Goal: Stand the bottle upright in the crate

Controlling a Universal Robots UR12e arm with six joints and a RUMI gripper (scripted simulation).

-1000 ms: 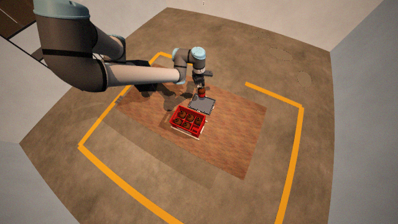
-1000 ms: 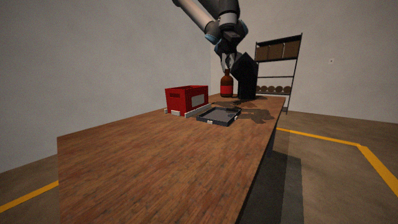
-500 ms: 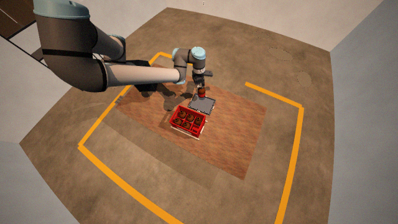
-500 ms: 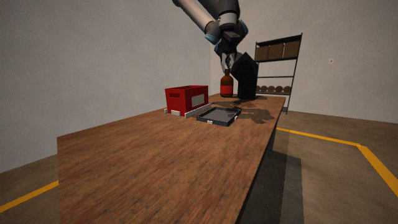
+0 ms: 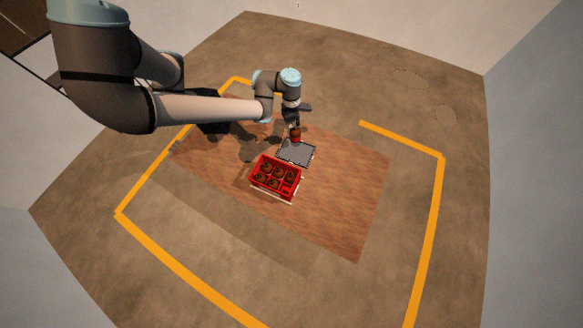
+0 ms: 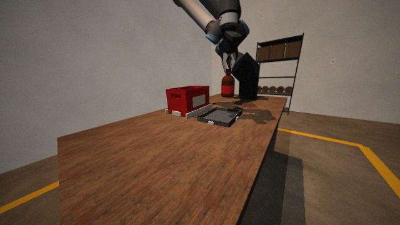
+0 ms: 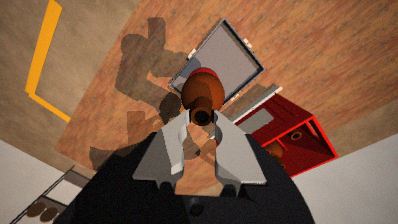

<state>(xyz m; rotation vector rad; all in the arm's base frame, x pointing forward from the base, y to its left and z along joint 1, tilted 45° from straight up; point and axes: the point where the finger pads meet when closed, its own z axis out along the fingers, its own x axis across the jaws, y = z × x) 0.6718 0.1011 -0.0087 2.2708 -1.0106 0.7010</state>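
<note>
My gripper point(image 6: 229, 64) is shut on the neck of a brown bottle with a red label point(image 6: 227, 85). The bottle hangs upright in the air, above the far edge of the dark tray point(image 6: 220, 116). In the wrist view the bottle's mouth point(image 7: 201, 116) sits between my two grey fingers, with the empty grey tray point(image 7: 220, 60) below it. The red crate point(image 5: 272, 177) stands beside the tray and holds several brown bottles; one corner cell point(image 5: 287, 188) looks empty. From above, the held bottle point(image 5: 295, 133) hangs over the tray point(image 5: 296, 153).
A dark box point(image 6: 247, 76) stands on the table just behind the bottle. A metal shelf point(image 6: 276, 69) stands past the table's far end. The crate rests against white stops point(image 6: 194, 111). Yellow floor lines point(image 5: 424, 237) ring the table.
</note>
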